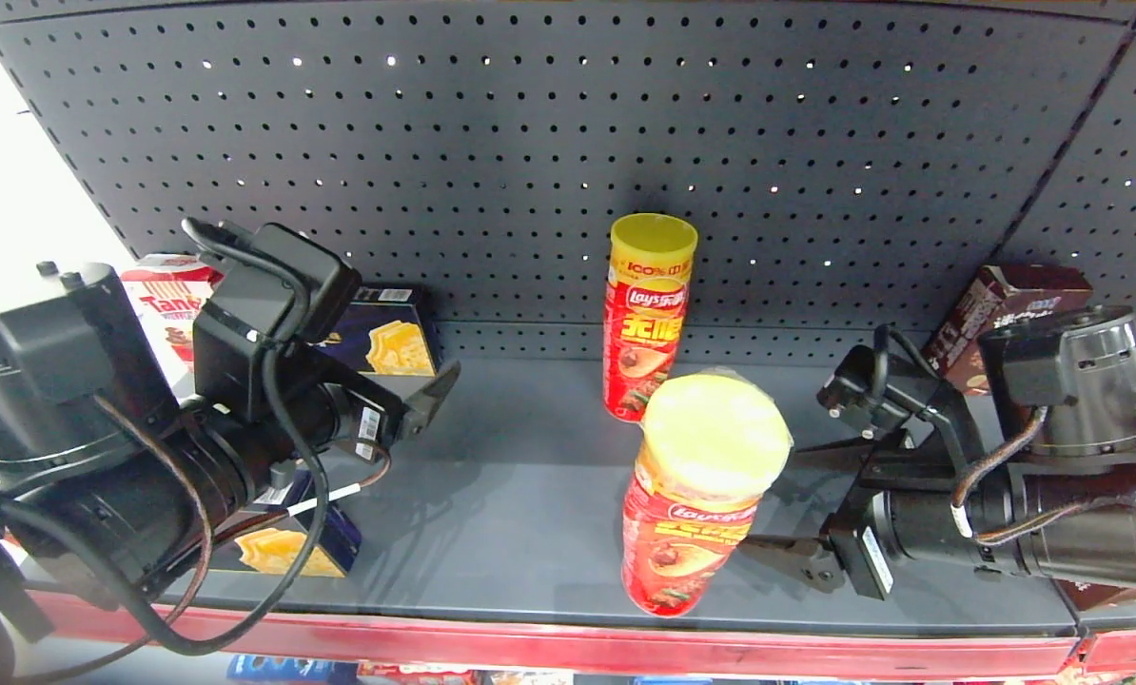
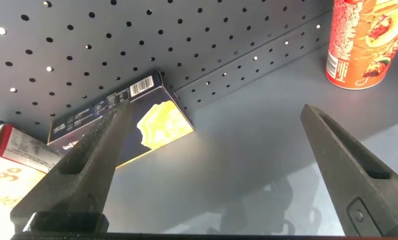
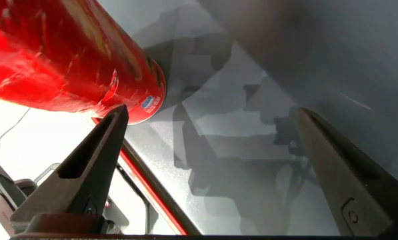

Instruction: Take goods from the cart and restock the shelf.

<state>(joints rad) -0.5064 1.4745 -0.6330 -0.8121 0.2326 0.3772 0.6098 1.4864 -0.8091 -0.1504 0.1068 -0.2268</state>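
Two chip cans are found standing on the shelf (image 1: 530,495), and the restocking is judged to be partly done. The rear chip can (image 1: 646,314) stands upright against the pegboard back panel (image 1: 568,143) and is taken as the reference point. The front chip can (image 1: 692,504) stands upright close in front of the rear chip can, nearer the shelf's red edge; whether the two touch cannot be determined. The right gripper (image 3: 212,113) is held in front of and to the right of the rear chip can, just beside the front chip can. Its jaws are spread wide and nothing is gripped, so that can is judged to rest on the shelf by its own weight. The left gripper (image 2: 217,113) is held to the left of the rear chip can, above bare shelf, with its jaws likewise spread wide and nothing held. Other stock is counted as follows. Two dark blue boxes are recorded to the left of the rear chip can, one (image 1: 392,333) at the back and one (image 1: 283,552) nearer the front. One red and white box (image 1: 164,304) lies farther left, and two brown boxes lie well to the right. Bare shelf is noted on both sides of the rear chip can, so further placing is judged possible. The quantity still to be fetched from the cart cannot be judged.
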